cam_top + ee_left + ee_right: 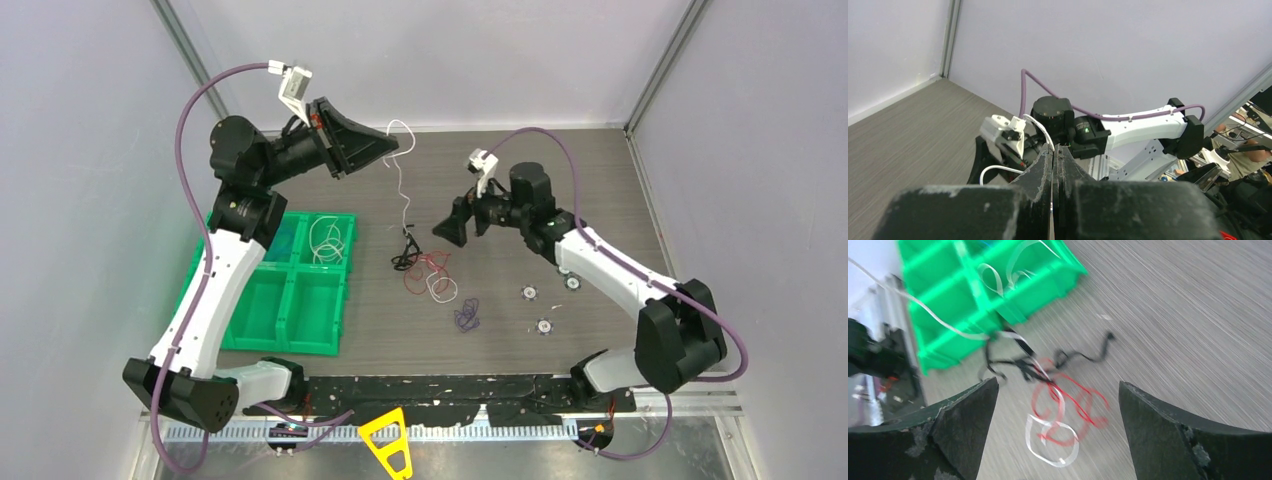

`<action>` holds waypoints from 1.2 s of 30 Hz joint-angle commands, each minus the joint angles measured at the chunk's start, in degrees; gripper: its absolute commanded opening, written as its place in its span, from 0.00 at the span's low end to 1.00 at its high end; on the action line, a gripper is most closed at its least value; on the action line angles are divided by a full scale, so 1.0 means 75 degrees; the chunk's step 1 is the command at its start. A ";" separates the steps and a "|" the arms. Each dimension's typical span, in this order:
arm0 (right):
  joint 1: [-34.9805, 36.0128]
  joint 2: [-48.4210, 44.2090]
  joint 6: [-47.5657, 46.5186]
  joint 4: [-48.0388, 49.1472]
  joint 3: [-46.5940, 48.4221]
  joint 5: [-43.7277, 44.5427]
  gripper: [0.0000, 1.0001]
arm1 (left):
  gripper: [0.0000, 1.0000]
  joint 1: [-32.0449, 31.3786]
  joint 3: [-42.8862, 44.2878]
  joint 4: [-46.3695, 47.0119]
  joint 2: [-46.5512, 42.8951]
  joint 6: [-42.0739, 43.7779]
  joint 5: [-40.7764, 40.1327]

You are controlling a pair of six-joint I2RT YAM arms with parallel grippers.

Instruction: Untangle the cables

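The left claw point(393, 146), jaws pressed shut on the white cable point(401, 185), holds it high to draw it from the tangled cables point(428, 272) on the counter point(580, 180), while the right claw point(452, 231) hovers wide open and empty above them, likely to pin them

**Fixtures on and around the tabletop**

A bright green plastic tray point(283, 300), divided into rectangular compartments, is seen on the left part of a grey-brown wood-grain tabletop point(560, 180). Small round white-and-black discs point(528, 292) are scattered right of centre, well apart from the tray. A black perforated strip point(480, 385) is laid along the near edge, and a yellow triangular plastic frame point(380, 424) is placed just before it.
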 commanded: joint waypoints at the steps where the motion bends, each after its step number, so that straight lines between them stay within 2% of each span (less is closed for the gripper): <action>1: 0.1064 0.0373 0.1648 0.2111 0.0565 -0.0015 0.96 | 0.00 -0.0098 0.0473 0.0323 -0.0021 -0.0120 -0.0010; 4: 0.1688 0.0889 0.1010 0.1663 0.1316 0.0693 0.97 | 0.00 -0.0098 0.0604 0.0119 -0.0026 0.0034 0.0000; 6: 0.1890 0.1218 0.1056 0.1620 0.1508 0.1068 0.99 | 0.00 -0.0112 0.0707 0.0103 -0.0027 0.0076 0.0090; 8: 0.1928 0.1597 0.1164 0.1742 0.1571 0.1396 0.91 | 0.00 -0.0104 0.0869 0.0150 -0.0085 0.0099 0.0117; 14: 0.1884 0.2426 0.0761 0.1835 0.0958 0.1837 0.50 | 0.00 0.0009 0.1784 0.0108 -0.0487 0.0487 -0.0587; 16: 0.1803 0.2570 0.0663 0.1688 0.0676 0.1912 0.47 | 0.00 0.0146 0.2211 0.0006 -0.0538 0.0493 -0.0891; 26: 0.0831 0.2403 -0.0090 0.0119 -0.0076 0.1933 0.40 | 0.00 0.0558 0.5141 -0.1238 -0.0202 0.1514 -0.3318; 30: 0.0328 0.2415 -0.0351 -0.0684 -0.0109 0.1838 0.40 | 0.00 0.0557 0.5781 -0.1600 -0.0035 0.1966 -0.4140; 33: 0.0012 0.2453 -0.0291 -0.1070 -0.0077 0.1471 0.42 | 0.00 0.0558 0.5877 -0.1761 0.0109 0.1786 -0.3920; 36: -0.0016 0.2365 -0.0604 -0.1593 0.0283 0.1102 0.57 | 0.00 0.0557 0.5245 -0.1725 0.0036 0.1631 -0.3490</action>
